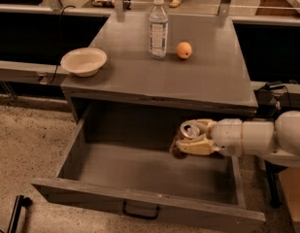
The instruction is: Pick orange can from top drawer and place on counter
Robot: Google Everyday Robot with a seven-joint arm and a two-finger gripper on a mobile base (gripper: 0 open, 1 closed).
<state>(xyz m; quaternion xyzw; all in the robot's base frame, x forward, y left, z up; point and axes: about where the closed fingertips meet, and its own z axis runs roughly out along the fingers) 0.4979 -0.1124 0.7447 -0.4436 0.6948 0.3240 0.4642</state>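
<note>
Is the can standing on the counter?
No, the gripper holds the can inside the open drawer, below the counter.

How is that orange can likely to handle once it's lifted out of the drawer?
The orange can, clamped in the gripper inside the top drawer, looks small, so probably light. Its smooth round wall may slip, or roll if laid sideways.

Counter (198, 84) is carrying bowl (83, 61) at left edge, water bottle (158, 29) and orange fruit (184, 50) at rear; gripper (184, 139) is clamping orange can (190, 130) in top drawer (140, 198).
</note>
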